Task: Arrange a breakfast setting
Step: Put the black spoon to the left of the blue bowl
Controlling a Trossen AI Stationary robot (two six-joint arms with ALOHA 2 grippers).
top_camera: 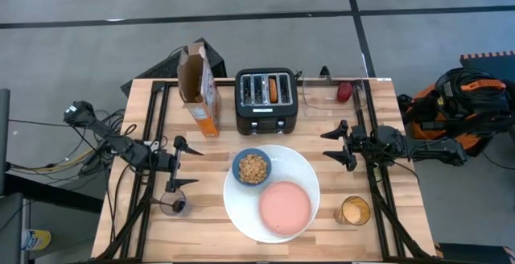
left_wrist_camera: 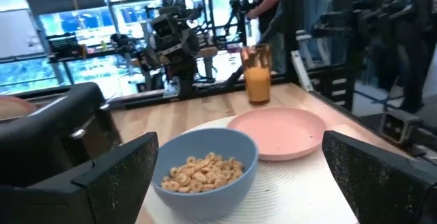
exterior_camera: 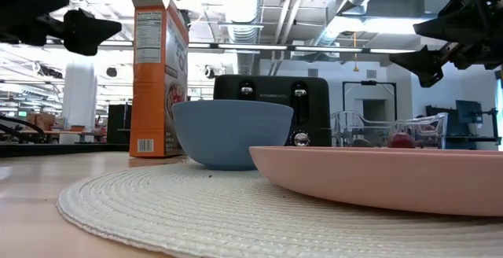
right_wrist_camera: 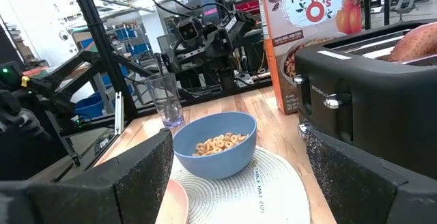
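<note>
Two sets of jaws hang wide and empty above the worktop (top_camera: 145, 95), left gripper (top_camera: 183, 164) near the tumbler (top_camera: 175, 205), right gripper (top_camera: 341, 145) beside the mat (top_camera: 302, 167). Nearest, the saucer (top_camera: 285, 208) lies on the mat; the amber glass (top_camera: 353, 211) stands to its right. Behind, the bowl (top_camera: 252, 167) holds cereal. Farther back stand the cereal box (top_camera: 199, 87) and the toaster (top_camera: 266, 101), bread (top_camera: 273, 88) in one slot.

Cereal box (right_wrist_camera: 311, 36): front panel read "TRADER JOE'S", "PUMPKIN O's".
Round mat (right_wrist_camera: 263, 190): edge label read "TABLE MAT".
Toaster (exterior_camera: 275, 108): front lettering was not legible.
</note>
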